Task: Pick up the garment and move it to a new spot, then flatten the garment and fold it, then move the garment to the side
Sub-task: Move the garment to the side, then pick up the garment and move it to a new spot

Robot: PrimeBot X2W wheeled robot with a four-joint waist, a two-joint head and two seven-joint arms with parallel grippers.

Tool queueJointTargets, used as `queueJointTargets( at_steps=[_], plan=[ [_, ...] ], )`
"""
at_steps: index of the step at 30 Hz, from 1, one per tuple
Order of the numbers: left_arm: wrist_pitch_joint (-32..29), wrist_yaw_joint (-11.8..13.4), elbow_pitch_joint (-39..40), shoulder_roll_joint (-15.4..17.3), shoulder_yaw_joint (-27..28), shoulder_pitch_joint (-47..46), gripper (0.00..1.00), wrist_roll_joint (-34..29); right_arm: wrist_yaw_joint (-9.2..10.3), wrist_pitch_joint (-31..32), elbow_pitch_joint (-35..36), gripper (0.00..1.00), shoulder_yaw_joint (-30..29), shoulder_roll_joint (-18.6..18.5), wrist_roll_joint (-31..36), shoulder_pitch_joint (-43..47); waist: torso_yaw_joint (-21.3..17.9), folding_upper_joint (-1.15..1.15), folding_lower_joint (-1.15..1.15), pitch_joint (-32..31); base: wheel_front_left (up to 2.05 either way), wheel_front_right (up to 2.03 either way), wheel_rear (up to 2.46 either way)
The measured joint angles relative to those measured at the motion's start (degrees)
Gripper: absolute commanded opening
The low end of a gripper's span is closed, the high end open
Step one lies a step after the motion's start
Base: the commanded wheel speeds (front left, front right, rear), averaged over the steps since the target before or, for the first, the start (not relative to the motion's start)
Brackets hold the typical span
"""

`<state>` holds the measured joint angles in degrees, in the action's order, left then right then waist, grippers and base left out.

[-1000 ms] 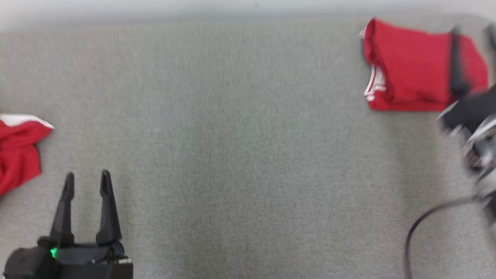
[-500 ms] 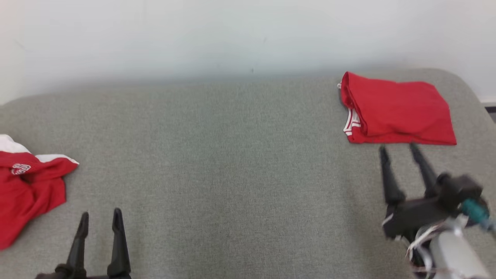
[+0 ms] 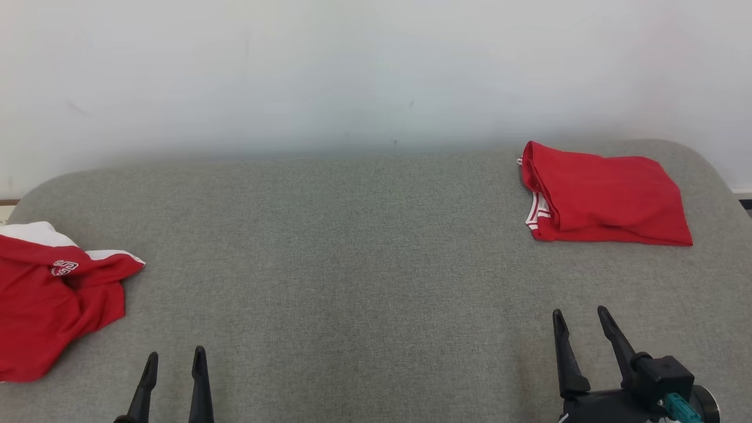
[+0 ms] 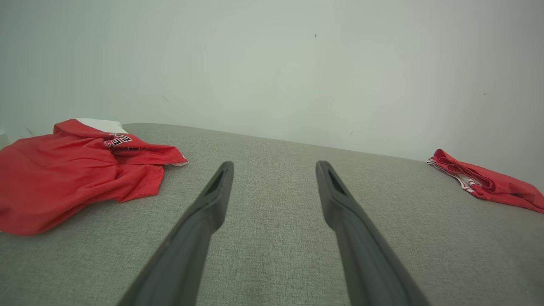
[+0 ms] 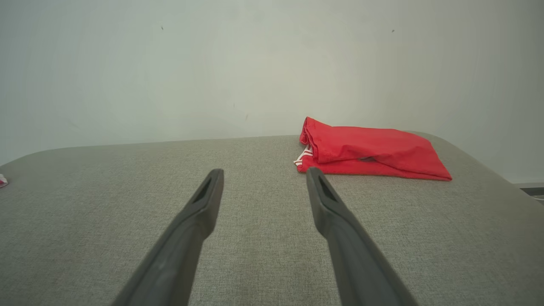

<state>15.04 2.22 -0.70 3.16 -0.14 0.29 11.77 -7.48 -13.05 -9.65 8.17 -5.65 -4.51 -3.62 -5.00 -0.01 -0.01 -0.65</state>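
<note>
While the left hand (image 3: 176, 352) and right hand (image 3: 578, 311) gape empty, the crumpled garment (image 3: 53, 299) is cut off leftward.

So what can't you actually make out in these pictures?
- Crumpled red garment: cut off by the left edge in the head and left wrist views.
- Its printed lettering: too small and creased to read.
- Folded red garment: its top layer hides the folds beneath, in every view.

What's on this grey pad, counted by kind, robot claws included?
Red garments: 2, the folded garment and the crumpled garment
Grippers: 2, the left gripper and the right gripper, both open
Total: 4
</note>
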Motion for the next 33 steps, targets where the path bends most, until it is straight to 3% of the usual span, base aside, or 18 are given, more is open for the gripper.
queueJointTargets(
  at_steps=[10, 33],
  plan=[
    [-0.01, 1.72, -1.65, 0.46, 1.33, 0.66, 1.00, -0.03, 0.00, -0.05, 2.36, 1.00, -0.11, 1.92, 1.30, 3.21, 1.16, 0.01, 0.00, -1.02, 0.00, 0.00, 0.00],
    [-0.36, 1.88, -1.58, 1.18, 1.49, 0.88, 1.00, 1.32, -0.01, -1.44, 0.34, 1.00, 1.67, 2.41, -0.74, 3.33, 1.93, 0.01, 0.01, -1.81, 0.00, 0.00, 0.00]
  ],
)
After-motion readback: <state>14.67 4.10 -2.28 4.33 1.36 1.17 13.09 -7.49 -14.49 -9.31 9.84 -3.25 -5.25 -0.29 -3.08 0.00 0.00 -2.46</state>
